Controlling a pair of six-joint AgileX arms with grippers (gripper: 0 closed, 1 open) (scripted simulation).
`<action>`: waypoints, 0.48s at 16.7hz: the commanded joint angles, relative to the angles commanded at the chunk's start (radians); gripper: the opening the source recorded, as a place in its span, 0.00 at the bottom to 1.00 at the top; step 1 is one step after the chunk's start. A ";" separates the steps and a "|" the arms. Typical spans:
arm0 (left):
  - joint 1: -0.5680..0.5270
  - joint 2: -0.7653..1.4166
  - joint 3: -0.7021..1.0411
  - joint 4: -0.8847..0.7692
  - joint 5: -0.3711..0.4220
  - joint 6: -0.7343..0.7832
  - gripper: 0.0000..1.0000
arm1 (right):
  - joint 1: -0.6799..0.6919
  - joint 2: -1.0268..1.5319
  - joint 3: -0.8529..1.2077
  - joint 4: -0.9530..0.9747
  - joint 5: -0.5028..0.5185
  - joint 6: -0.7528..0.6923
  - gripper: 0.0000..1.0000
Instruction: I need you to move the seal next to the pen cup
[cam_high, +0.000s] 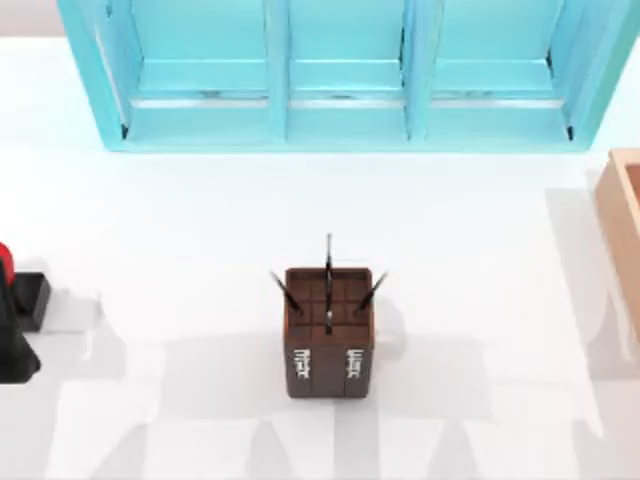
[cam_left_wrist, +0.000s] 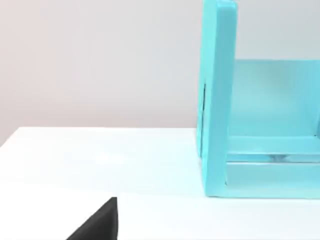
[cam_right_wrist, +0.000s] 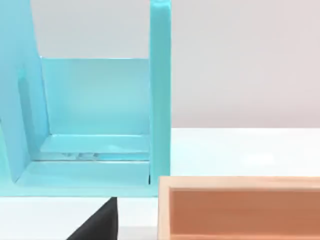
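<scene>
The pen cup (cam_high: 329, 335) is a dark brown square box with a gridded inside, thin dark pens sticking out and white marks on its front. It stands at the middle of the table. The seal (cam_high: 30, 300) sits at the table's far left edge, a black block with a red knob cut off by the picture's edge, far from the cup. A black corner of my left gripper (cam_left_wrist: 100, 224) shows in the left wrist view. The right wrist view shows a like corner of my right gripper (cam_right_wrist: 100, 222).
A large light blue shelf unit (cam_high: 340, 80) with three bays runs along the back of the table. A tan wooden box (cam_high: 625, 230) stands at the right edge. Another black shape (cam_high: 15, 355) lies at the left edge just in front of the seal.
</scene>
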 joint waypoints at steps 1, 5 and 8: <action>0.000 0.000 0.000 0.000 0.000 0.000 1.00 | 0.000 0.000 0.000 0.000 0.000 0.000 1.00; 0.006 0.063 0.063 -0.057 -0.003 0.003 1.00 | 0.000 0.000 0.000 0.000 0.000 0.000 1.00; 0.014 0.222 0.220 -0.187 -0.005 0.012 1.00 | 0.000 0.000 0.000 0.000 0.000 0.000 1.00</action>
